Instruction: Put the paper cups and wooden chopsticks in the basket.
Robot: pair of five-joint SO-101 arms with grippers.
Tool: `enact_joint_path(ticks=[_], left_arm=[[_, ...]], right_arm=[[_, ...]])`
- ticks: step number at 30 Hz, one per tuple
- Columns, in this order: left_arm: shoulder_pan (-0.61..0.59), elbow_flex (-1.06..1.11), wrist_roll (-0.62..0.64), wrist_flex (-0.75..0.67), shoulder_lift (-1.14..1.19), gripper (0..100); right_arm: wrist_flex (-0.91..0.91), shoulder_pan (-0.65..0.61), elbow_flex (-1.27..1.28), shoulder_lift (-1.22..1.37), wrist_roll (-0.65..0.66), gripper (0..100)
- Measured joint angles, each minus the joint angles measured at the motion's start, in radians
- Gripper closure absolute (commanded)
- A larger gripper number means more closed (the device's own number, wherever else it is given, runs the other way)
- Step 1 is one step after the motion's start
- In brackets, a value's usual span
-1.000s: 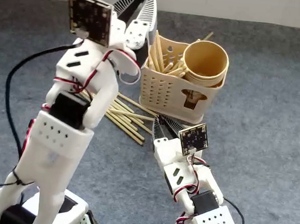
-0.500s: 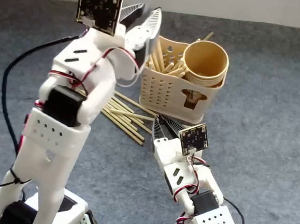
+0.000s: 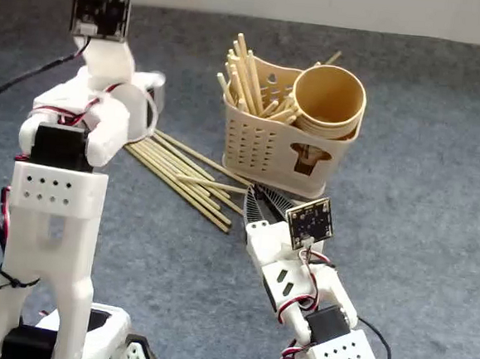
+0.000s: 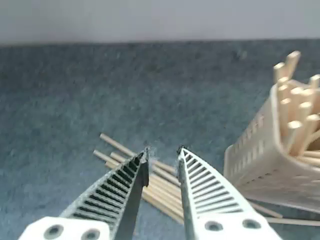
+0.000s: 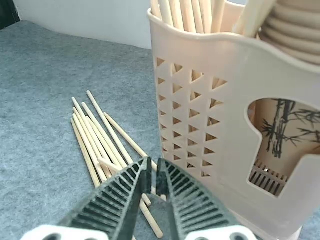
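Note:
A beige slotted basket (image 3: 268,144) (image 5: 225,95) stands on the grey carpet. It holds stacked paper cups (image 3: 329,99) (image 5: 295,30) and several upright wooden chopsticks (image 3: 244,72) (image 4: 300,120). More chopsticks (image 3: 182,175) (image 5: 97,145) (image 4: 150,175) lie loose on the carpet beside the basket. My left gripper (image 4: 163,150) hangs open and empty above the loose sticks, away from the basket. My right gripper (image 3: 257,199) (image 5: 153,161) is shut, low at the basket's near corner, over the ends of the loose sticks.
Grey carpet covers the whole table, with open room to the right of the basket and at the far left. A pale wall (image 3: 362,6) runs along the back edge. The left arm's tall white body (image 3: 54,215) stands at the near left.
My left arm has swung from above the basket back to the left and now hangs over the loose sticks. The right arm has not moved.

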Motion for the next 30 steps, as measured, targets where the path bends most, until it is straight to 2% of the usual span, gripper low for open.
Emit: enact_joint_path(ticks=[4,13,19,30], left_arm=[[-0.06,0.132,0.0,0.0,0.008,89],[-0.084,0.292,0.0,-0.023,0.028,89],[-0.083,0.276,0.057,-0.04,0.233,89],[-0.083,0.071,0.083,-0.041,0.605,88]], right_arm=[[0.0,0.0,0.0,0.0,0.0,96.5],[0.0,0.0,0.0,0.0,0.0,96.5],[0.0,0.0,0.0,0.0,0.0,96.5],[0.0,0.0,0.0,0.0,0.0,96.5]])
